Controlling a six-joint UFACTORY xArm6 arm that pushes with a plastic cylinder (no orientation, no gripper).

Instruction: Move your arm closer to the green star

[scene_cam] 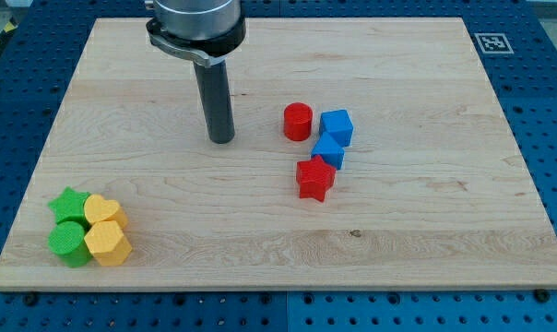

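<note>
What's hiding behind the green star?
Nothing shows behind the green star, only bare board toward the view's top. The green cylinder sits in front and covers its lower edge. My tip is far off.

green star (69,205), yellow blocks (105,228), red cylinder (298,121), blue cube (336,127)

No readable words or numbers, only a black-and-white square marker (493,42) on the blue table beside the board's (398,240) top right corner

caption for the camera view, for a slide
My tip rests mid-board, far from the green star clustered with other blocks at the view's bottom left.
</note>
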